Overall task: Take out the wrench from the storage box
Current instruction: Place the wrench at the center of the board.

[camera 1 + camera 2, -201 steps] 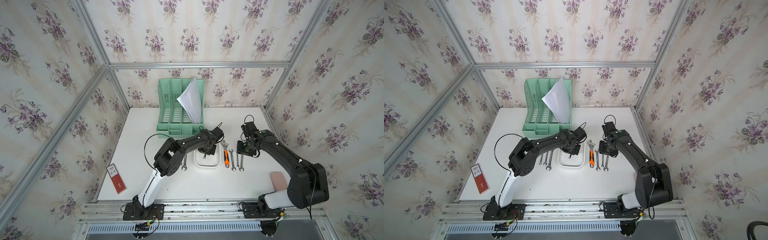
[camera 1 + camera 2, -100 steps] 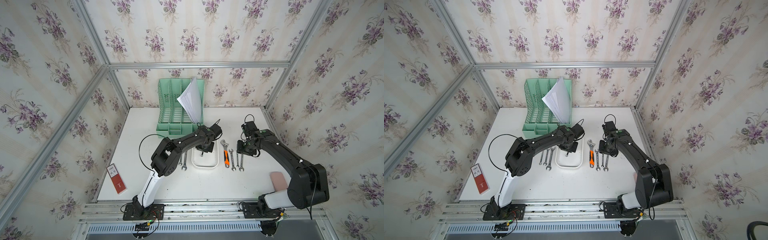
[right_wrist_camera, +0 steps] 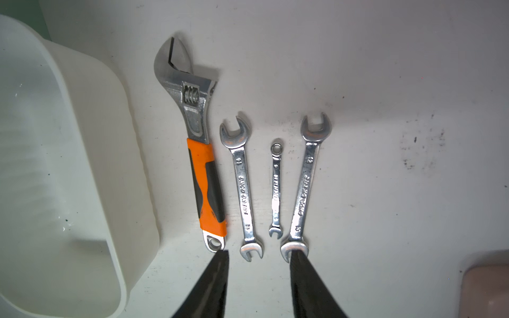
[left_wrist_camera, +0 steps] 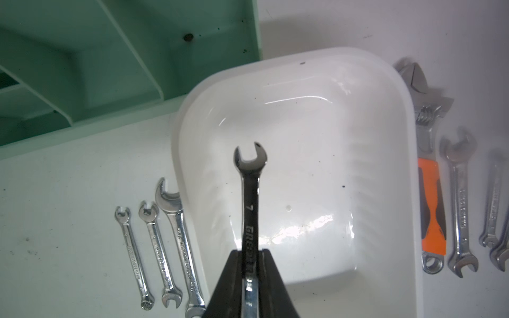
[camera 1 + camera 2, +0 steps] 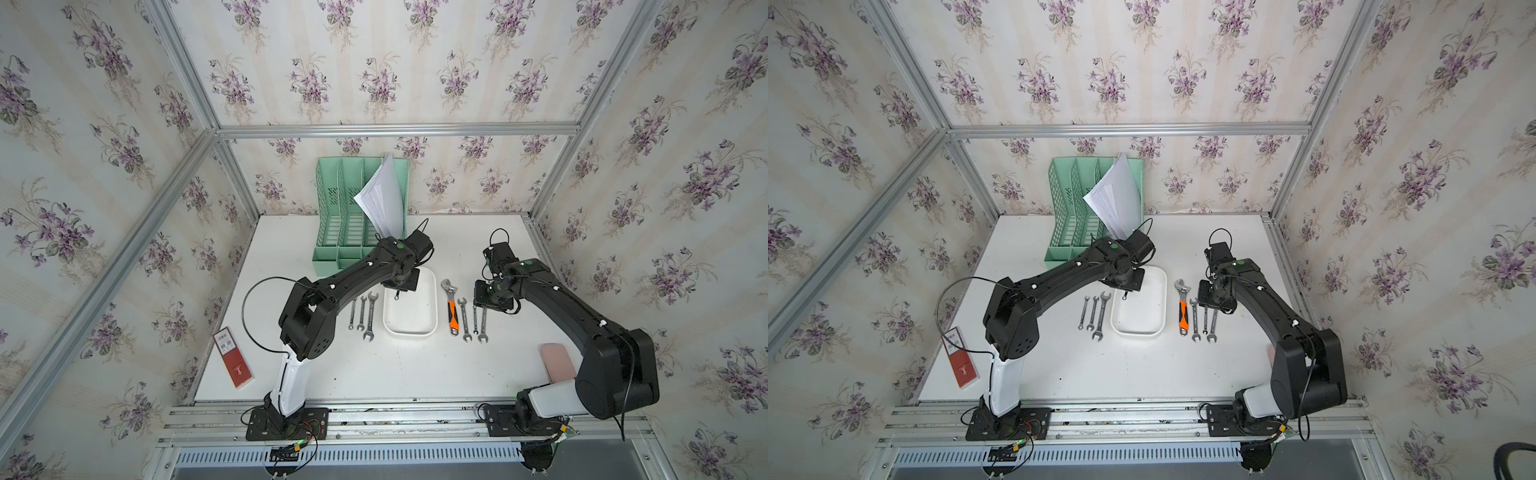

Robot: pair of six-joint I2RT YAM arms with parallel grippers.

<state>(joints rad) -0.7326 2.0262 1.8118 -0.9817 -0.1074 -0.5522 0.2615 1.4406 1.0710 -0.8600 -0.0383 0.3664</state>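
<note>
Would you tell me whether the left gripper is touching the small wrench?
Touching: the left wrist view shows the left gripper clamped on the wrench.

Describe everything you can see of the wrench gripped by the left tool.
The wrench is slim, made of what looks like polished, dark-gleaming steel. It has an open-end head at its free end, and a 7 plus lettering starting GRE stamped on the shank. The left tool is shut on the shank, and the wrench's other end is hidden. It is held over the storage box, head pointing away from the tool, and seems to touch nothing else.
</note>
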